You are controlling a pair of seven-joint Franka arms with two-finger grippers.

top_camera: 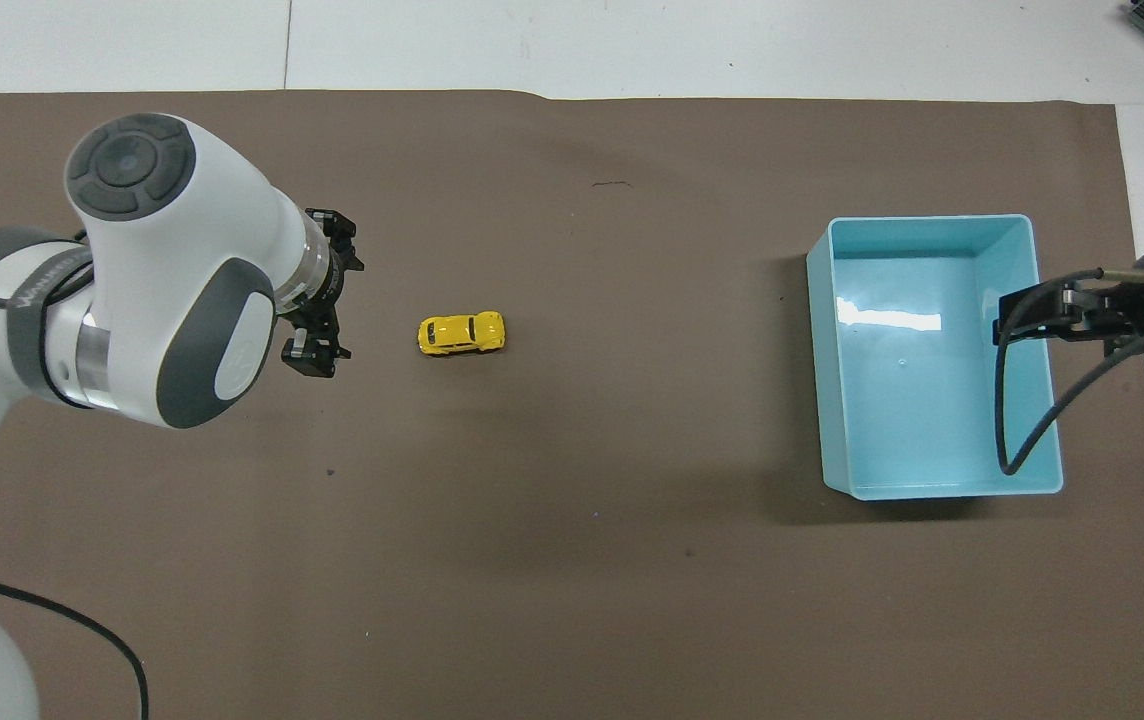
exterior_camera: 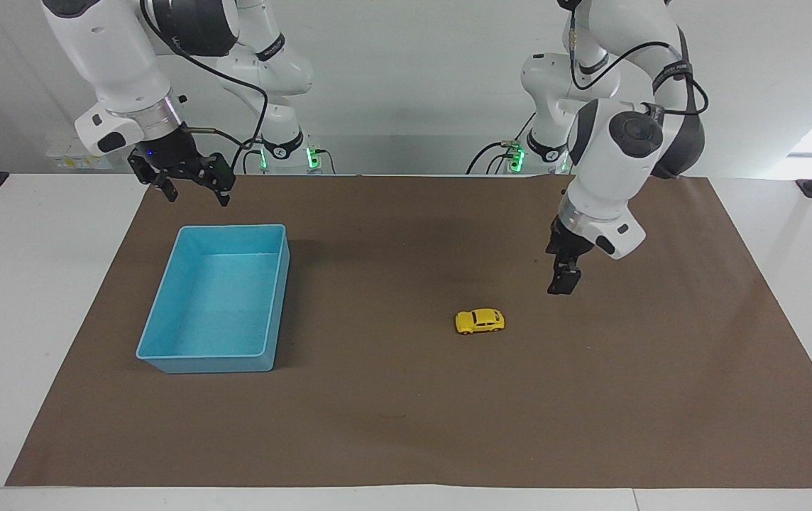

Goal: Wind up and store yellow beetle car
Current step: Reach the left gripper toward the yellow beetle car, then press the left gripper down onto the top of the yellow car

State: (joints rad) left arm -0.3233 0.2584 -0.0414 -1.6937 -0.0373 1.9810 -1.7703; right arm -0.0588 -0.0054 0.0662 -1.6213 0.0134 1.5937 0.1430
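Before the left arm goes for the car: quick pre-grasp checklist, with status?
1. Yellow beetle car on its wheels on the mat, untouched: ok.
2. Left gripper open, empty: ok.
3. Left gripper over the car: not ok; it hangs over bare mat toward the left arm's end.
4. Blue tray empty, open side up: ok.
5. Right gripper open, waiting at the tray's robot-side edge, away from the car: ok.
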